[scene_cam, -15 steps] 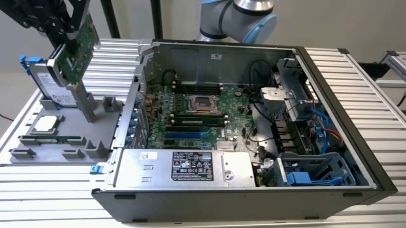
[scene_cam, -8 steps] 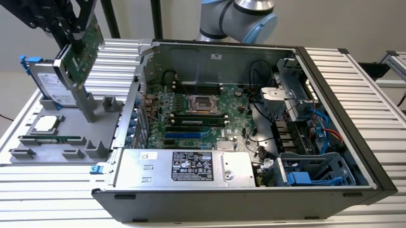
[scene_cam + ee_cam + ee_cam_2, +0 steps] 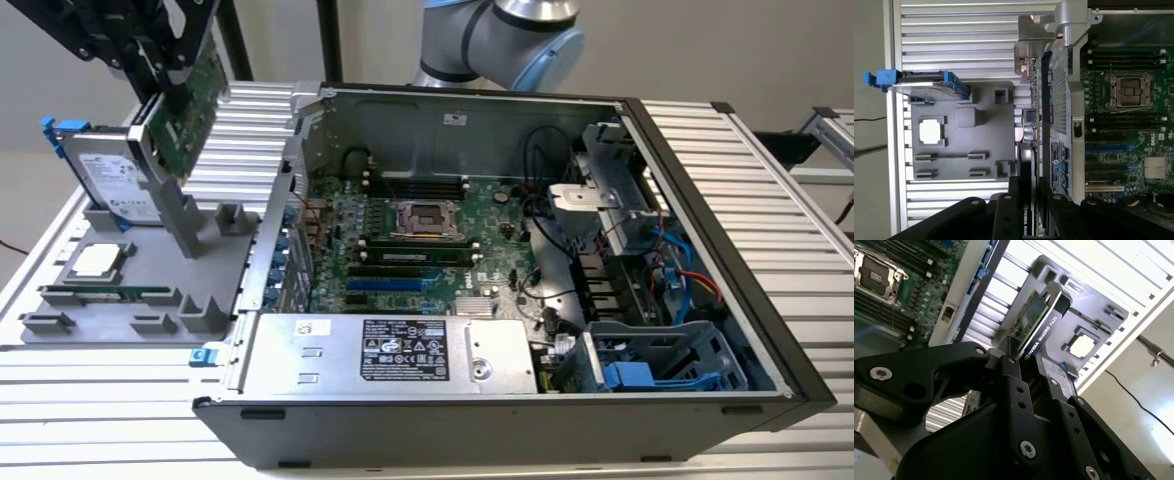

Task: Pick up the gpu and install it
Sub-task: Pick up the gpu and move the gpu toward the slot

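Clamped edge-on between the black fingers of the gripper (image 3: 163,88), the gpu (image 3: 184,95) hung about upright over the far end of the grey parts tray (image 3: 80,335), at the exterior view's left and outside the open computer case (image 3: 694,160). In the second wrist view the fingers (image 3: 1013,375) pinched the card (image 3: 1035,322) near its middle, with part of its length jutting free on both sides of them.

We judged that overhang the chief hazard: any knock could lever the board round in the grip, or out of it. The blue-framed hard drive (image 3: 114,175) stood on edge just beside the card (we could not tell whether the two touched), and the case's near wall (image 3: 287,215) lay between card and motherboard (image 3: 414,235). The silver end bracket (image 3: 1029,47) could catch on either one. A card knocked askew might also meet its slot crooked.

The arm (image 3: 527,35) rose behind the case's far side. The wrist was almost vertical, its fingers pointed down toward the tray, and the card shared that upright line.
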`<state>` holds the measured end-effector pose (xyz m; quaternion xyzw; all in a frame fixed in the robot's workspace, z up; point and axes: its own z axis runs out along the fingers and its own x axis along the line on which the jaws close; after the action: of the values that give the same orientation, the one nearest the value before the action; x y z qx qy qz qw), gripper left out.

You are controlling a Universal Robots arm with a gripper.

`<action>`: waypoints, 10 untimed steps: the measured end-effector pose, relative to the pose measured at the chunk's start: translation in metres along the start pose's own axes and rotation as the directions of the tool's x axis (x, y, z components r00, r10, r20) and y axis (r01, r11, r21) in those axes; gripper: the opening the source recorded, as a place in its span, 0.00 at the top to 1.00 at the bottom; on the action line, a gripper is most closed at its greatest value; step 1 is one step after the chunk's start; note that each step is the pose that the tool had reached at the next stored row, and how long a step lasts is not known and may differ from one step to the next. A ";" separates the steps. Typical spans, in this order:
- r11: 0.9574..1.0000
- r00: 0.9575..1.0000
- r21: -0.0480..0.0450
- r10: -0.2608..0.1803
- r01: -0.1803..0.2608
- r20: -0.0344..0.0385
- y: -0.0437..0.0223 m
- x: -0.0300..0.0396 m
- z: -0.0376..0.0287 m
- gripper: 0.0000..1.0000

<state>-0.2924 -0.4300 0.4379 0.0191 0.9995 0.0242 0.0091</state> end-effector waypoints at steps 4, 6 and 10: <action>1.000 1.000 0.000 0.000 0.000 0.000 0.0002 -0.0053 0.0001 1.00; 1.000 1.000 0.000 0.000 0.000 0.000 0.0003 -0.0082 0.0002 1.00; 1.000 1.000 0.000 0.000 0.000 0.000 0.0005 -0.0138 0.0003 1.00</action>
<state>-0.2786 -0.4300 0.4379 0.0191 0.9995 0.0241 0.0091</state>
